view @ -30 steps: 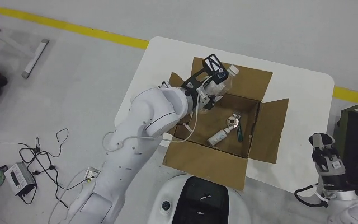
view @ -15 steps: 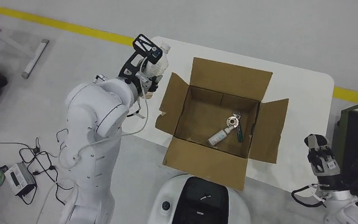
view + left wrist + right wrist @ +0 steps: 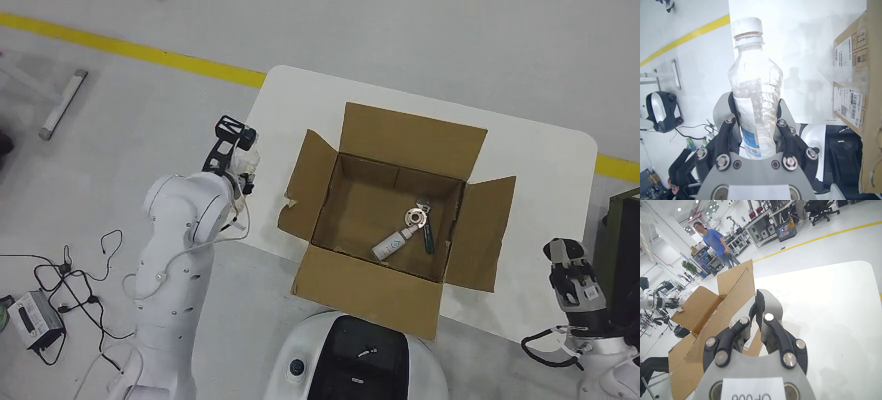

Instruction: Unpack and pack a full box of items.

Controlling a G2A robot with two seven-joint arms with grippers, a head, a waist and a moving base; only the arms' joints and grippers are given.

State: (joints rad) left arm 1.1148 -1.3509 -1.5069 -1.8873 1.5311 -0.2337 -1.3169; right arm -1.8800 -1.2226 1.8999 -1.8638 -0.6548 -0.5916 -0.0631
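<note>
Near box (image 3: 365, 285), left fingers (image 3: 718, 109) clamp bottle (image 3: 755, 91), cap (image 3: 746, 25) away from wrist; right fingers (image 3: 759, 306) closed

Clear bottle (image 3: 755, 89) in left tool (image 3: 755, 121)

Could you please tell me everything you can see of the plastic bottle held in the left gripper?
The bottle is clear, ribbed plastic with a white screw cap and a white-and-blue label round its lower half. The left gripper is shut on its body, one finger on each side. It is held in the air by the edge of the table, apart from the cardboard box.
</note>
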